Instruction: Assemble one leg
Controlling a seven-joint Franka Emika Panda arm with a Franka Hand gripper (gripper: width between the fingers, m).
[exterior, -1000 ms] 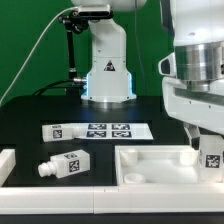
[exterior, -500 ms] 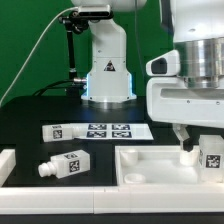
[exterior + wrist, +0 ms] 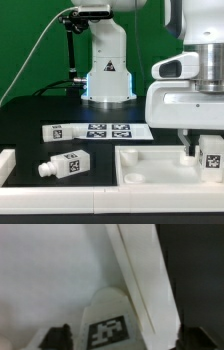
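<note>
My gripper (image 3: 208, 152) is at the exterior view's right, over the near right corner of the large white tabletop (image 3: 150, 172). It is closing on an upright white leg (image 3: 213, 158) whose tag faces the camera. In the wrist view the leg (image 3: 112, 328) stands between my two dark fingers (image 3: 58, 336), with its tag showing, beside the tabletop's raised rim (image 3: 140, 274). My gripper shows there as well (image 3: 125, 338). A second leg (image 3: 66, 165) lies on its side on the black table at the exterior view's left, its round stub pointing left.
The marker board (image 3: 97, 130) lies flat behind the lying leg. The robot's white base (image 3: 107, 72) stands at the back. Another white part (image 3: 5, 163) shows at the left edge. A white strip runs along the table's front edge (image 3: 60, 190).
The hand has turned about its upright axis over the tabletop's corner, so its broad face now fronts the camera. The upright leg stays at the same spot.
</note>
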